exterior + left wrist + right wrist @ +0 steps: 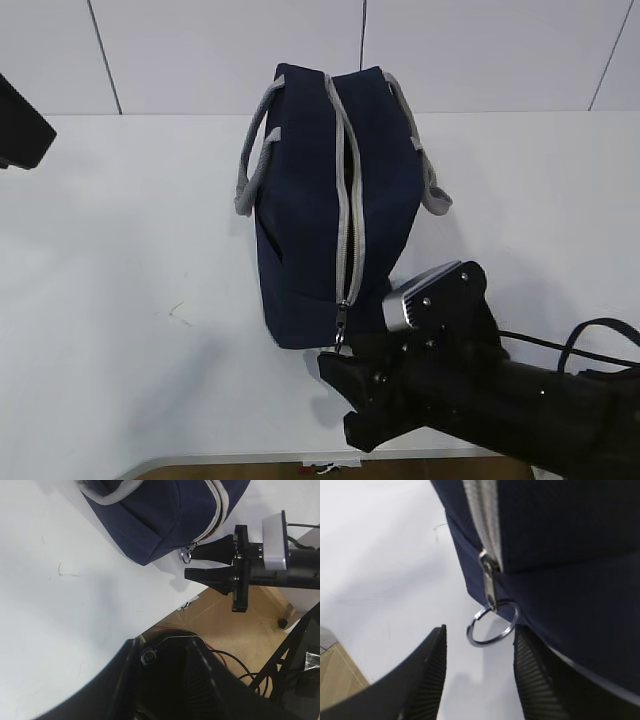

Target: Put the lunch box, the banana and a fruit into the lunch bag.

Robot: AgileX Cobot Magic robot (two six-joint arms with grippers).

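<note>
One lunch bag [320,200] on white table [120,300], navy fabric, standing upright, long axis running away from exterior camera. Grey strap handles [255,160] drooping to either side. Grey zipper [350,220] along top, slightly parted near far end, slider down at near end. Metal ring pull [492,625] hanging from slider over near face of bag, close above table surface.

Right gripper [480,675] low at near end of bag, jaws parted wide, one finger [427,680] left of ring, other right of it and close against bag fabric. Ring between fingertips, not clamped; nothing held. Same seen from left wrist view: two black fingers pointing at ring [186,556], gap between them.

Left gripper: dark blurred shapes only at bottom of left wrist view, jaws part open. Left arm [20,125] at far left edge of exterior view, well apart from bag.

Lunch box, banana, fruit: not visible in any view.
</note>
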